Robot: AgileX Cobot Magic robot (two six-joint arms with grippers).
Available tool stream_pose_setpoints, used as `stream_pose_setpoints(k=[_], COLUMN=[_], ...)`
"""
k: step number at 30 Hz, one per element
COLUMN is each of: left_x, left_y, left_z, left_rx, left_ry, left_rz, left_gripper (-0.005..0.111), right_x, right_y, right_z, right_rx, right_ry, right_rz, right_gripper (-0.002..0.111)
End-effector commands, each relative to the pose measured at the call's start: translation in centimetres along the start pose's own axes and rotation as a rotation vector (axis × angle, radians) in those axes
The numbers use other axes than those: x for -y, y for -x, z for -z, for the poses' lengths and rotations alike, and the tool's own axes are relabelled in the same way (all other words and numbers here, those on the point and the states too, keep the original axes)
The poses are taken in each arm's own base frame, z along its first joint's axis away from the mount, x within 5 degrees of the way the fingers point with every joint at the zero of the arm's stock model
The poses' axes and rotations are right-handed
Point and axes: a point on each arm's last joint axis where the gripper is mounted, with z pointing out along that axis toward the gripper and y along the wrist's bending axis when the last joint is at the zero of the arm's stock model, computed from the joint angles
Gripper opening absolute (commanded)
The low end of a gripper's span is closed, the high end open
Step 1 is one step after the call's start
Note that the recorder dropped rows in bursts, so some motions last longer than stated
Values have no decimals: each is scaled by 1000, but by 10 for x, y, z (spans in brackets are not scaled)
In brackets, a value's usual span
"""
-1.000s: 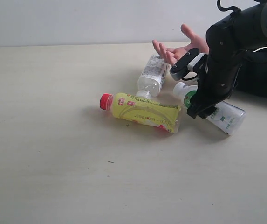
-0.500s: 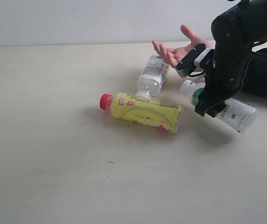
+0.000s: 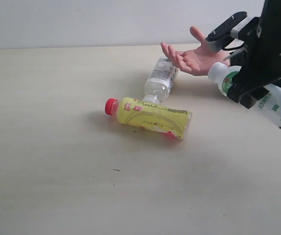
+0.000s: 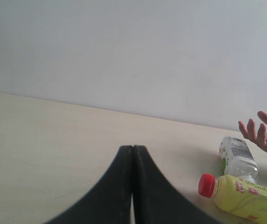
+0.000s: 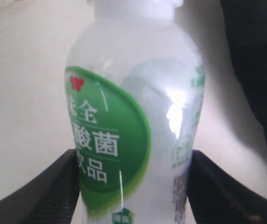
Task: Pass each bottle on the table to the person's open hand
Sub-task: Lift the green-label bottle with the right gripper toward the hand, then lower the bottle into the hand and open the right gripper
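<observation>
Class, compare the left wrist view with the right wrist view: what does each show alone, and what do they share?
Only the left wrist view: the shut left gripper, the yellow-labelled bottle, the clear white-labelled bottle and the person's open hand. Only the right wrist view: the white-and-green bottle, gripped between the fingers of the right gripper. Both: the pale table.

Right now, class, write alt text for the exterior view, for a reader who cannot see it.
The jaws of a black robot arm hold a white-and-green bottle close beside a person's open hand at the right. On the table, a yellow bottle with a red cap and a clear bottle lie on their sides.
</observation>
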Motion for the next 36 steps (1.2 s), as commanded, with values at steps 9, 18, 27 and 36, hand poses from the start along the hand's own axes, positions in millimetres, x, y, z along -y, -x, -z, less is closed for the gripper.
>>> stream_pose_setpoints(k=[9,18,27,36], left_x=[1,1,1,1], left_y=[1,1,1,1], left_z=[0,0,0,0], left_rx=[14,14,14,14], left_ry=[-11,-11,-11,-11], left_rz=[-6,-6,-6,-6], left_gripper=[0,0,0,0], right_x=[6,21,61,68], right_y=[-6,90,141,153], right_z=[77,40,-3,-26], right_rx=[296,202,216,209], right_ry=[42,126,116,145], right_rz=[-193,-215,-337,-361], right_gripper=[0,0,0,0])
